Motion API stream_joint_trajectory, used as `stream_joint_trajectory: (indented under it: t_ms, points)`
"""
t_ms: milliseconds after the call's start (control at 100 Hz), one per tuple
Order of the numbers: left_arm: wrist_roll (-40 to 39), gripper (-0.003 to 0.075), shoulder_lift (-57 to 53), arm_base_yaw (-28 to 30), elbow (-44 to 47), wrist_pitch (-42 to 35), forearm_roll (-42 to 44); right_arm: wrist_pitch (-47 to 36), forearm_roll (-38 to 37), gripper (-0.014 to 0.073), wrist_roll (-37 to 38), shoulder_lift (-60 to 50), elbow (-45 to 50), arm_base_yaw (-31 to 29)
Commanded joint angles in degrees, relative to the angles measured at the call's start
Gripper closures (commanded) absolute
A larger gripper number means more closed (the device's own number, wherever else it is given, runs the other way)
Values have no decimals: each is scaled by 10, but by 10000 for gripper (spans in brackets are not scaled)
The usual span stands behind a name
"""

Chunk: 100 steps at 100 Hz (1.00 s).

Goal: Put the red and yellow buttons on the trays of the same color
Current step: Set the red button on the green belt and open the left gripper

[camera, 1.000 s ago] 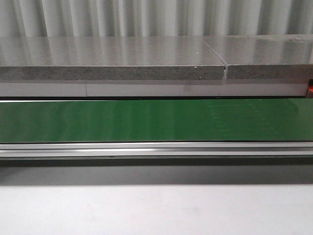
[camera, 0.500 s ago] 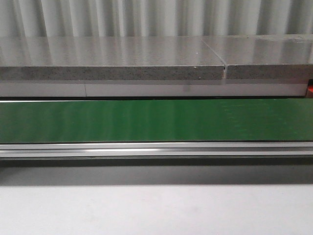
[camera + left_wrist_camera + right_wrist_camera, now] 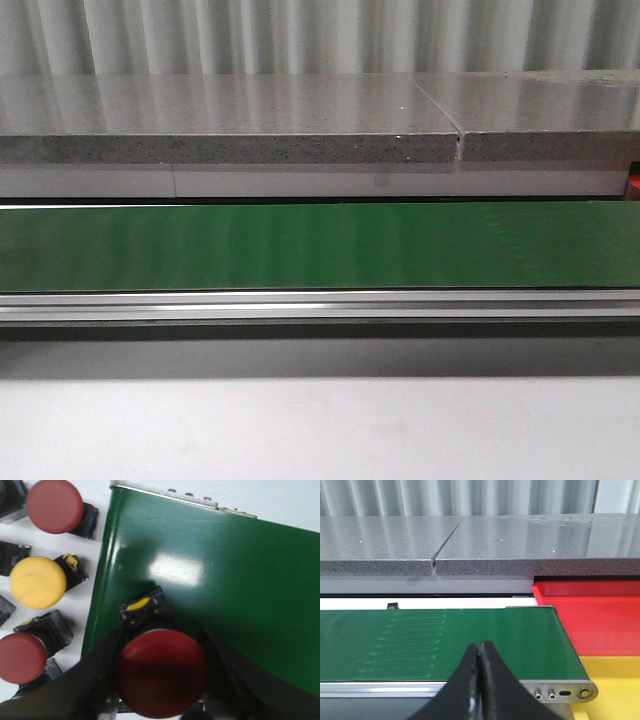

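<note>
In the left wrist view my left gripper (image 3: 160,647) is shut on a red button (image 3: 162,675), one dark finger against each side of its cap. The button's black and yellow base points at the green belt (image 3: 225,580) near the belt's edge. Beside the belt on a white surface lie loose buttons: a red one (image 3: 54,505), a yellow one (image 3: 37,581) and another red one (image 3: 21,657). My right gripper (image 3: 480,647) is shut on nothing above the belt's end (image 3: 420,640). The red tray (image 3: 600,615) and the yellow tray (image 3: 615,680) lie just past that end.
The front view shows only the bare green belt (image 3: 320,245), its aluminium rail (image 3: 320,305) and a grey stone shelf (image 3: 230,120) behind it; neither arm appears there. Black parts of more buttons show at the edge (image 3: 10,560) of the left wrist view.
</note>
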Motion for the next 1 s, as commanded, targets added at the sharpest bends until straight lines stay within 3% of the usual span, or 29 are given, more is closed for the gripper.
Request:
stream_joint_trajectory:
  t_ms: [0, 70, 240, 330, 560, 990]
  points:
    - [0, 582, -11, -10, -19, -16, -8, -46, -3, 681, -1, -12, -11, 0]
    - [0, 533, -5, -10, -19, -16, -8, -46, -3, 681, -1, -12, -11, 0]
    - [0, 265, -1, -10, -19, -23, -9, -46, -3, 681, -1, -12, -11, 0]
    - [0, 191, -1, -10, -22, -32, -17, -46, -3, 681, -1, -12, -11, 0]
    - [-11, 192, -1, 1, -97, -22, 3, -46, -3, 681, -1, -12, -11, 0]
    - [-30, 244, 39, 118, -156, 32, 36, -46, -3, 681, -1, -12, -11, 0]
